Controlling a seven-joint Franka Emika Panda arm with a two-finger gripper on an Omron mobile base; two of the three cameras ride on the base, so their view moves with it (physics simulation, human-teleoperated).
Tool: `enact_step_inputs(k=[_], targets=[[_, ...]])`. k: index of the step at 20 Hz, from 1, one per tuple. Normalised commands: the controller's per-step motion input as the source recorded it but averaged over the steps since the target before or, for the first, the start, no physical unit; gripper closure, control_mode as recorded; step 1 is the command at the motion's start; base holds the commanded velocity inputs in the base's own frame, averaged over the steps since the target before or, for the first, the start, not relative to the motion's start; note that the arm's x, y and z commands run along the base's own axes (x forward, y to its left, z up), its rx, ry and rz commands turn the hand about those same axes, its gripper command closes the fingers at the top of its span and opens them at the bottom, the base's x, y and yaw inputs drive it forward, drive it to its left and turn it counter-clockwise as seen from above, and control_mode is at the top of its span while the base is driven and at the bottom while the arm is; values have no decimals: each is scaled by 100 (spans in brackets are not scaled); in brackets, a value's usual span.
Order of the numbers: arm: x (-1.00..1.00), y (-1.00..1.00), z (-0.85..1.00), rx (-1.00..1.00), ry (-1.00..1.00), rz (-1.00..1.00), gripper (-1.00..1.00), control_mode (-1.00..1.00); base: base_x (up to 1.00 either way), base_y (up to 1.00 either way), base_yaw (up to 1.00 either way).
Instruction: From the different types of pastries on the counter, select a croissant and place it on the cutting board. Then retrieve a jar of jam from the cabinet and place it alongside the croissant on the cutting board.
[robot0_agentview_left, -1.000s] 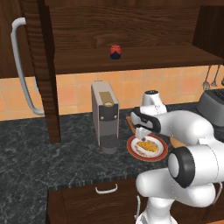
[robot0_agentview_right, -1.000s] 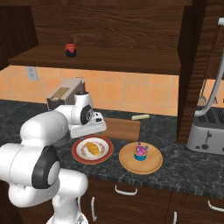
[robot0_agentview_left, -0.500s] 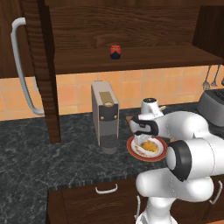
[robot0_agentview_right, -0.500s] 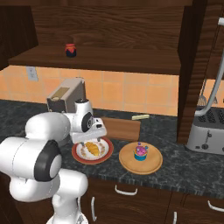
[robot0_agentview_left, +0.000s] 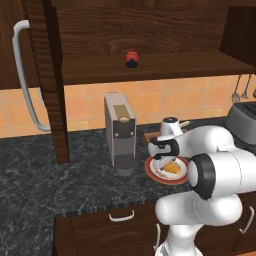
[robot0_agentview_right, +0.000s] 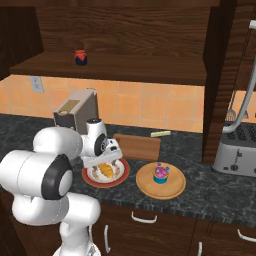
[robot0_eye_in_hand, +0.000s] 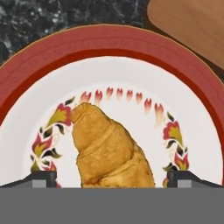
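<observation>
Golden ridged croissant (robot0_eye_in_hand: 111, 151) on red-rimmed plate (robot0_eye_in_hand: 39, 48), fingers (robot0_eye_in_hand: 41, 178) spread wide either side

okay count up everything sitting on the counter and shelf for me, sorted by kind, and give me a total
Pastries: 2, croissant and cupcake
Boards: 2, cutting board and round board
Plates: 1
Jam jars: 1
Appliances: 2, coffee machine and toaster
Other: 1, pale yellow stick
Total: 9
</observation>
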Motion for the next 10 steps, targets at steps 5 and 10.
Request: enact_step_inputs(k=[5,10], targets=[[2,0,-21,0,2,0,-100,-100,0,0,0],[2,0,-22,0,5,0,100,-100,0,0,0]])
